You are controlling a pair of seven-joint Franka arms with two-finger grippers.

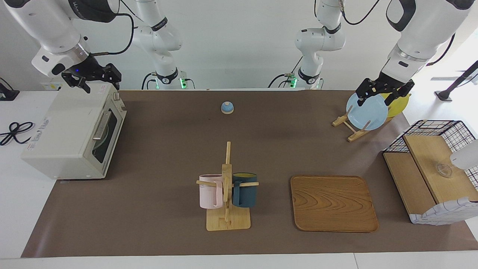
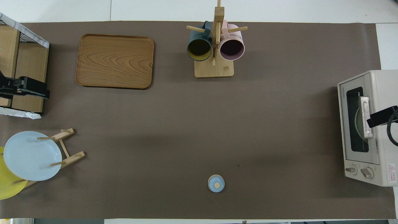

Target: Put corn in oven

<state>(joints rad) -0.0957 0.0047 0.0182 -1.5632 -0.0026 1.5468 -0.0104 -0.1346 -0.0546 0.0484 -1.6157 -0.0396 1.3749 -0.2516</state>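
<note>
The cream-white oven (image 1: 71,130) stands at the right arm's end of the table with its dark glass door shut; it also shows in the overhead view (image 2: 367,130). No corn shows in either view. My right gripper (image 1: 91,78) is open and empty, up in the air over the oven's top, near its door side. In the overhead view the right gripper (image 2: 381,116) covers part of the door handle. My left gripper (image 1: 384,95) is open and empty, hanging beside the plate rack.
A blue plate (image 1: 368,112) and a yellow plate (image 1: 397,106) stand in the wooden rack. A small blue bell (image 1: 227,107), a mug tree (image 1: 227,186) with two mugs, a wooden tray (image 1: 333,203) and a wire shelf basket (image 1: 433,168) stand on the brown mat.
</note>
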